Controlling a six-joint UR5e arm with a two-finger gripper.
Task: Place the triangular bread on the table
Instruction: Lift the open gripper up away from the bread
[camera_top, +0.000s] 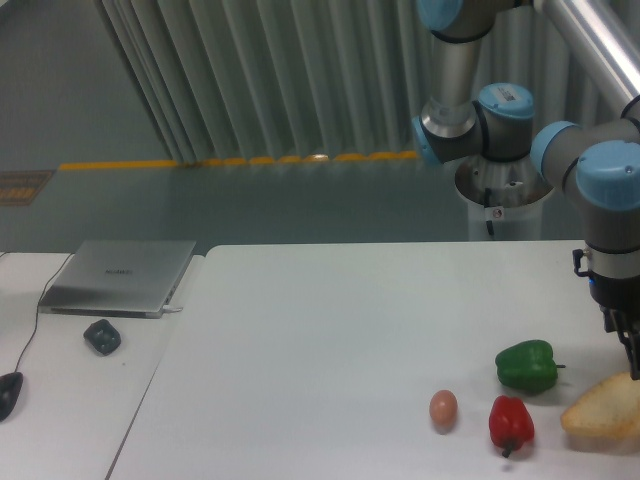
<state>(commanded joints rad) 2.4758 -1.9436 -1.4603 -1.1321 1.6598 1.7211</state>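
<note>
Where it lies, the triangular bread (603, 411) looks golden-tan

Table (330, 330) looks like smooth matte white laminate, both peppers (527, 365) are shiny plastic-looking, bread (603, 413) has a dull rough crust, laptop (120, 276) is brushed silver metal.

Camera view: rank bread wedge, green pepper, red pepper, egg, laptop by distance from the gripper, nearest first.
From the gripper, at the right edge:
1. Pale tan triangular bread wedge, right beneath it.
2. Green bell pepper, to its left.
3. Red bell pepper, front-left.
4. Small tan egg, further left.
5. Silver laptop, far left.
</note>
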